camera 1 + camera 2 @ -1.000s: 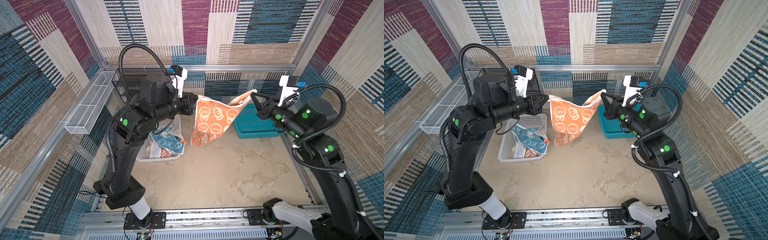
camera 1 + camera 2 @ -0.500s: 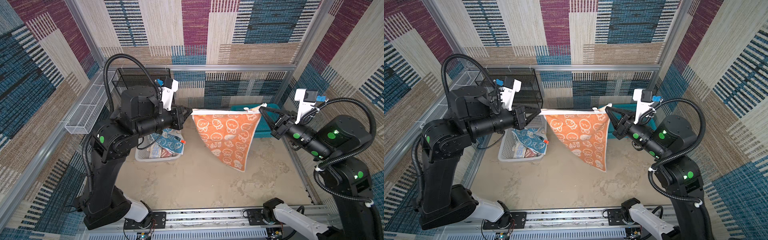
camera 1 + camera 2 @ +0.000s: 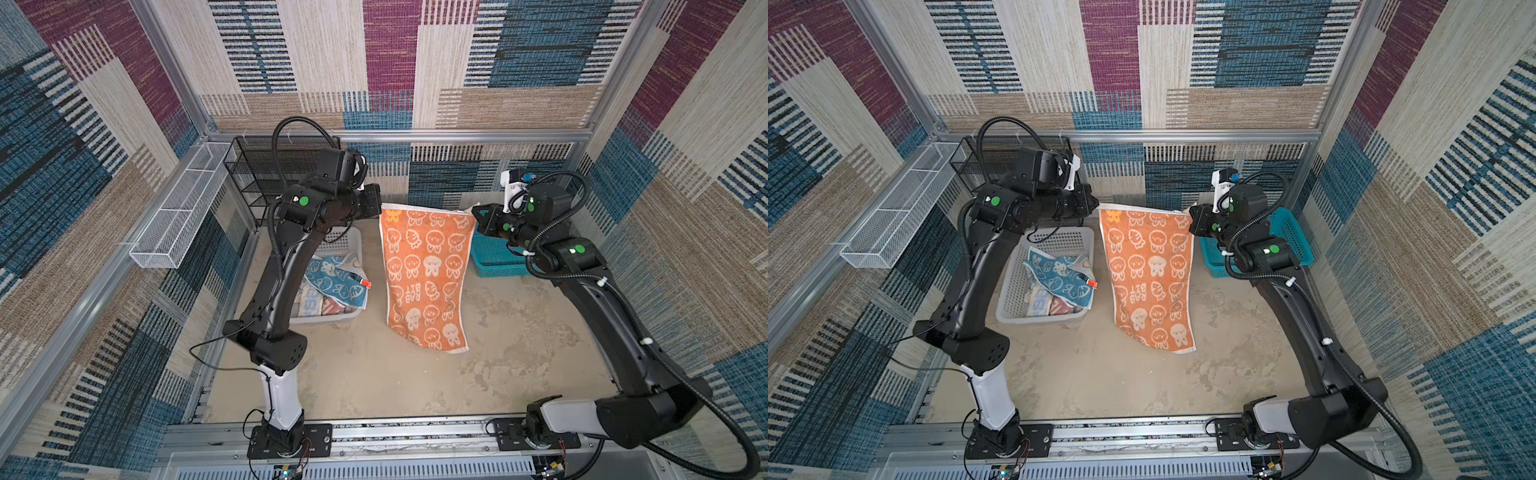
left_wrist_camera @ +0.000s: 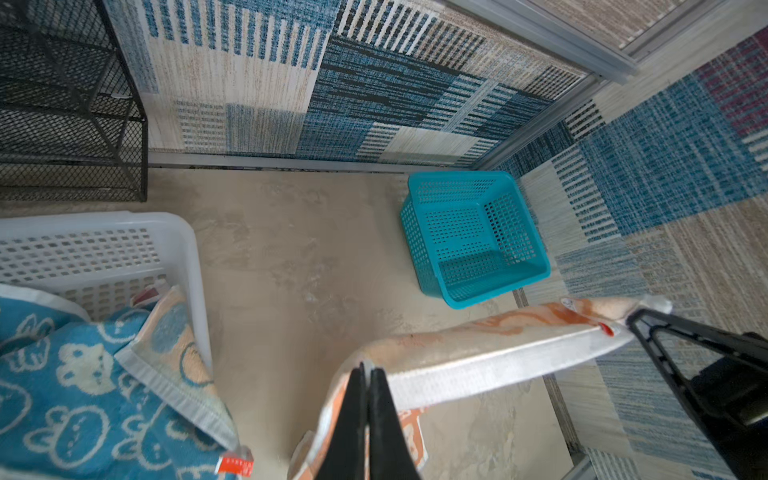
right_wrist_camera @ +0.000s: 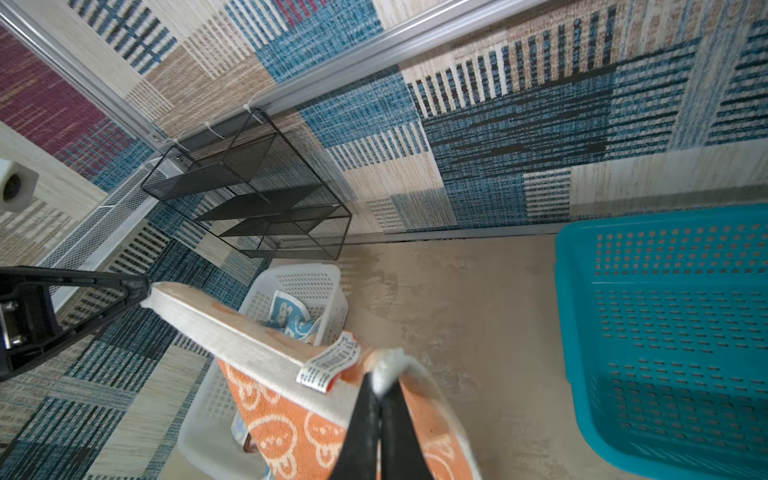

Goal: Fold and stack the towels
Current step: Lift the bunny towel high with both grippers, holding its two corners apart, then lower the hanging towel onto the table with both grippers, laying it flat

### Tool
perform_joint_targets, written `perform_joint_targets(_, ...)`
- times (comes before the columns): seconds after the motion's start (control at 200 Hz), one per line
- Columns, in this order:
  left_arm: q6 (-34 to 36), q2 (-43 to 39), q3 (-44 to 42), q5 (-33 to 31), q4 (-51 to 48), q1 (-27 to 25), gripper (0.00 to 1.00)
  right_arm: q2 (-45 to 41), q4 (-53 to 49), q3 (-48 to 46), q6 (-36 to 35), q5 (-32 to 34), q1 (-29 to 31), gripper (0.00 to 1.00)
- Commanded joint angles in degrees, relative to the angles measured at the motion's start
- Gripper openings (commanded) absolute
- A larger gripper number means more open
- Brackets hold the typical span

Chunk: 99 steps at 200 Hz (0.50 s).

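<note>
Both arms have swung back toward the far wall and drawn closer together since half a second ago. The orange-and-cream rabbit-print terry towel (image 3: 424, 274), hanging skewed from a wide stretch back then, now drops as a full flat rectangle over the sandy tabletop (image 3: 374, 382). It sits between the white perforated plastic basket (image 3: 352, 243) and the teal perforated plastic basket (image 3: 494, 266). The blue-and-white rabbit-print towel (image 3: 332, 282) and the block-lettered towel (image 3: 311, 305) wait crumpled in the white basket. Up top, the orange towel's hem runs taut between the two tools; its lower edge trails toward the near side, and whether it touches the surface I cannot tell. The left gripper (image 4: 368, 370) is pressed together, pinching one top corner. The right gripper (image 5: 379, 388) is clamped just the same on the other corner, right beside the small white care label (image 5: 330, 365). So this looks like the spread-out step for towel one, with folding not yet begun. Next move, as I read it: bring the hem down and lay the cloth flat on open table, with both corners level and the tension even, so it lands smooth and clear of either basket.
</note>
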Motion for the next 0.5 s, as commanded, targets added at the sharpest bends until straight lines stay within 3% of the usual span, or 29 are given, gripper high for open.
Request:
perform_joint_targets(0.0, 1.65, 7.12, 4.83, 1.71, 0.67, 2.98, 0.0, 5.39, 5.23, 2.1, -0.45, 0.01, -1.55, 0.0)
perform_joint_targets(0.215, 2.14, 17.12, 9.39, 3.03, 8.52, 5.32, 0.0, 19.72, 7.4, 9.12, -1.64, -0.35, -3.29, 0.0)
perform_joint_targets(0.491, 0.96, 20.52, 5.19, 5.8, 23.26, 7.18, 0.0, 34.65, 4.98, 23.19, -3.24, -1.99, -4.53, 0.0)
